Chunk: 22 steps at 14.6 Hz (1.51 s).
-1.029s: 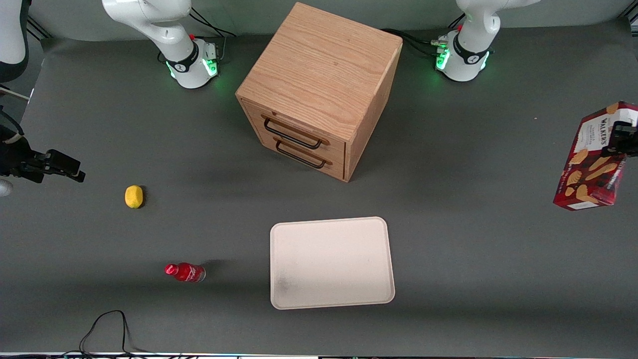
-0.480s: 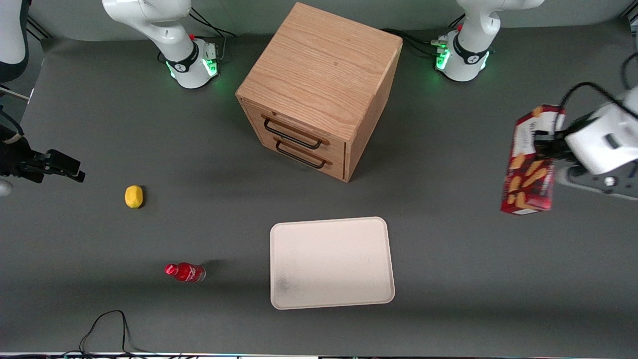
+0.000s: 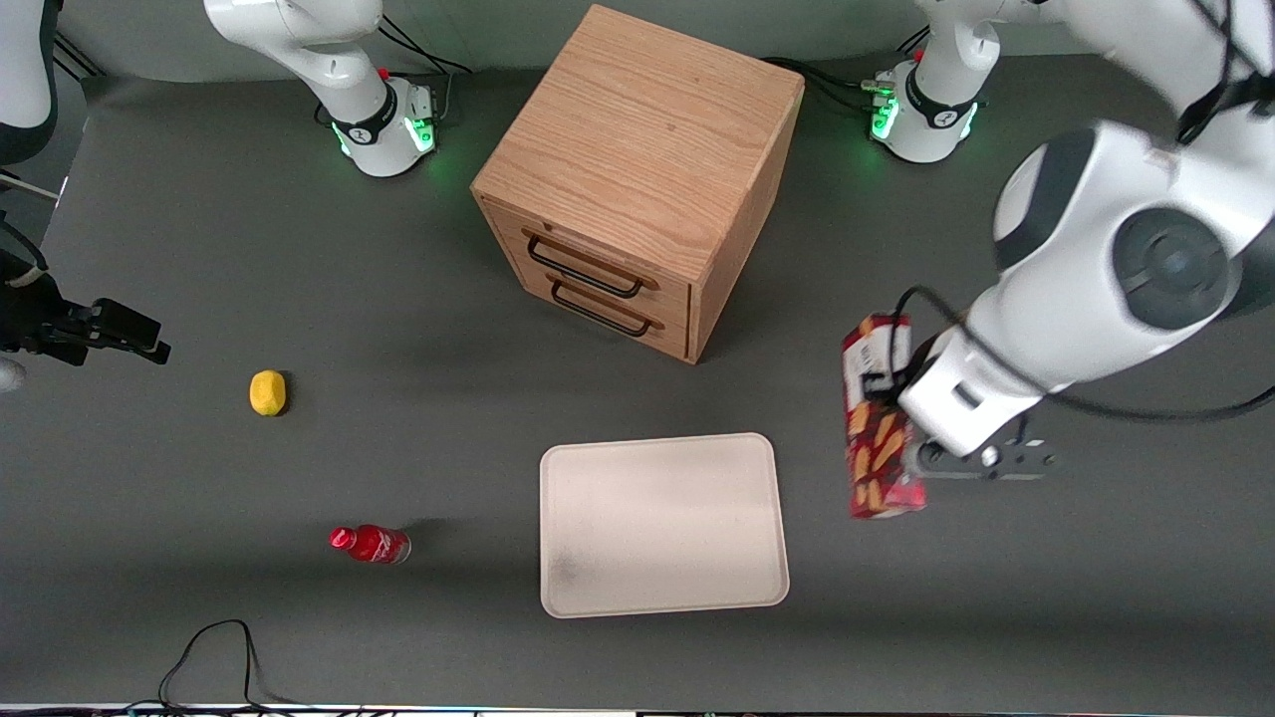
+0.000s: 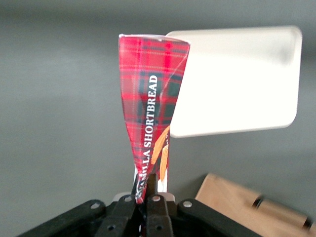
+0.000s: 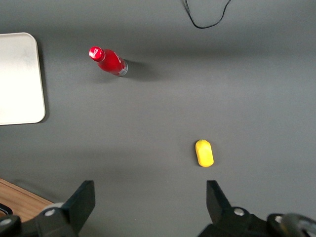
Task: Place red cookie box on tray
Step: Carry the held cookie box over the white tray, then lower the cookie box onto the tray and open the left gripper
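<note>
The claw (image 4: pixel 146 196) is pinching the red cookie box (image 3: pixel 877 428) by one end — a light, crushable carton, visibly buckling — hanging above the worktop (image 3: pixel 996 597) just beside the tray (image 3: pixel 662 523).

Even, soft overhead light covers the grey desk (image 3: pixel 199 249), with faint, blurry shadows beside the wooden cabinet (image 3: pixel 637 169) and the small red bottle (image 3: pixel 371 544). The tray (image 3: pixel 662 523) glows bright and nearly washed out in the left wrist view, and the hand (image 4: pixel 147 195), pinched onto the red cookie box (image 4: pixel 150 113), sits dark and soft-focused. Green lamps shine at both arm bases (image 3: pixel 911 119), and the big arm (image 3: pixel 1116 259) looks slightly smeared.
</note>
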Motion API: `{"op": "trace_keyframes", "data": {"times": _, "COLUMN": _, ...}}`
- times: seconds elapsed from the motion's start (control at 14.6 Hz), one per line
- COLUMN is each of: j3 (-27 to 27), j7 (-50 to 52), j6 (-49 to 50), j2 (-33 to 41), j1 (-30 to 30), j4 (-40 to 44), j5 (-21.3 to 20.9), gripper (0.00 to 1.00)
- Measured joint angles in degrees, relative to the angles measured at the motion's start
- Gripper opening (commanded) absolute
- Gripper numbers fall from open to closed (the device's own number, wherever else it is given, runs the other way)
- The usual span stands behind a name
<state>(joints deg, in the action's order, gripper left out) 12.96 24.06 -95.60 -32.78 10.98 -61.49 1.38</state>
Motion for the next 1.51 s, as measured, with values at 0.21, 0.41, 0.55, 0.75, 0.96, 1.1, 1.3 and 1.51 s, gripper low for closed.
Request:
{"op": "trace_keyframes", "data": {"times": 0.21, "j3": 0.1, "j7": 4.0, "j6": -7.3, "j2": -6.6, "j1": 0.7, "j4": 1.7, "j5": 0.0, "gripper": 0.0}}
{"op": "trace_keyframes", "data": {"times": 0.41, "j3": -2.5, "j7": 7.2, "j6": -9.1, "j2": -13.5, "j1": 4.6, "j4": 6.7, "j5": -0.2, "gripper": 0.0}}
{"op": "trace_keyframes", "data": {"times": 0.55, "j3": -6.2, "j7": 8.0, "j6": -10.7, "j2": -16.6, "j1": 8.4, "j4": 8.5, "j5": -0.3, "gripper": 0.0}}
{"op": "trace_keyframes", "data": {"times": 0.75, "j3": -7.7, "j7": 8.4, "j6": -13.3, "j2": -20.1, "j1": 10.2, "j4": 9.6, "j5": -0.3, "gripper": 0.0}}
{"op": "trace_keyframes", "data": {"times": 0.96, "j3": -7.9, "j7": 8.4, "j6": -15.5, "j2": -22.3, "j1": 10.4, "j4": 9.7, "j5": -1.0, "gripper": 0.0}}
{"op": "trace_keyframes", "data": {"times": 1.1, "j3": -7.9, "j7": 8.4, "j6": -16.7, "j2": -23.5, "j1": 10.6, "j4": 9.7, "j5": -2.3, "gripper": 0.0}}
{"op": "trace_keyframes", "data": {"times": 1.3, "j3": -8.0, "j7": 8.4, "j6": -19.2, "j2": -25.0, "j1": 11.2, "j4": 9.7, "j5": -2.9, "gripper": 0.0}}
{"op": "trace_keyframes", "data": {"times": 1.51, "j3": -8.0, "j7": 8.4, "j6": -20.1, "j2": -26.2, "j1": 11.8, "j4": 9.8, "j5": -3.0, "gripper": 0.0}}
